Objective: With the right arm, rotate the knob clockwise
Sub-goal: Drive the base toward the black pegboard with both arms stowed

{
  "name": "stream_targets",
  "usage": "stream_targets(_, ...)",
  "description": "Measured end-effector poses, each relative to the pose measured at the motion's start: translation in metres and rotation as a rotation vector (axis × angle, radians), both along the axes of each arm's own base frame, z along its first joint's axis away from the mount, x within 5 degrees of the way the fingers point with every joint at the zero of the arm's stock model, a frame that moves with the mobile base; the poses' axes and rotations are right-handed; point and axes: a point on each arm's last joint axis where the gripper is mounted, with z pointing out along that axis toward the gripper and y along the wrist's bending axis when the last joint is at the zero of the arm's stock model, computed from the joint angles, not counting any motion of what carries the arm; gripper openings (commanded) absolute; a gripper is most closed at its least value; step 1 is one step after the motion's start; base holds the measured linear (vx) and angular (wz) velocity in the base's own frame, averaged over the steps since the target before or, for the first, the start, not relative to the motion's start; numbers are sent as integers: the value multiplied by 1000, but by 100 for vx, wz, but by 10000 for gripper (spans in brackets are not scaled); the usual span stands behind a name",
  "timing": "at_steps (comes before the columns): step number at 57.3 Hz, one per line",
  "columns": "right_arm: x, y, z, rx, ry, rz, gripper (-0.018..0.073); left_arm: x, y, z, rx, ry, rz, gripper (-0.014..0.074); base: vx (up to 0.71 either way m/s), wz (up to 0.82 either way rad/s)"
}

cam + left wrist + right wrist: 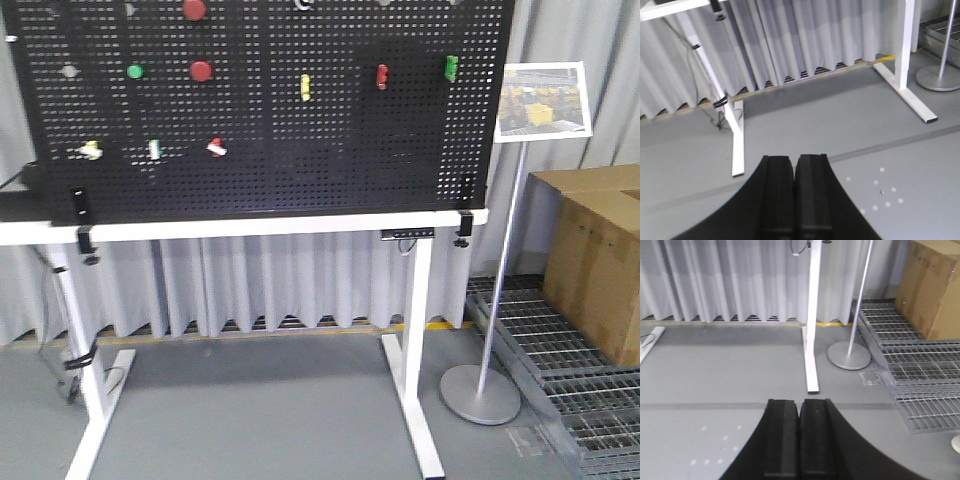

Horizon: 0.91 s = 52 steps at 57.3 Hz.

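We see the black pegboard [300, 150] on a white table [250, 226], the knob [303, 4] half cut off at the board's top edge, our left gripper [794, 167] and right gripper [799, 410] both pressed together, empty, over the grey floor [715, 380], well apart from the knob

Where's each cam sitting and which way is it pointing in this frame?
Front exterior: faces the pegboard on its white table, with no robot body in view.
Left wrist: tilted down at the floor below the table, with the left gripper shut at the bottom edge.
Right wrist: similar downward tilt, further right, with the right gripper shut at the bottom.
Shared: the sign stand base shows in all three. The cardboard box shows in the front and right wrist views.
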Motion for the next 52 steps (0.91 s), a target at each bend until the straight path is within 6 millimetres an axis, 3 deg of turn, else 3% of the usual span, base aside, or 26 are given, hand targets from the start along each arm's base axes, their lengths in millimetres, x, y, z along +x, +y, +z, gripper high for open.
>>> stream_targets(14,0,0,0,0,0,0,-9,0,0,0,0,0,0,-6,29,2)
stream_targets(52,0,0,0,0,0,0,-9,0,0,0,0,0,0,-6,36,32)
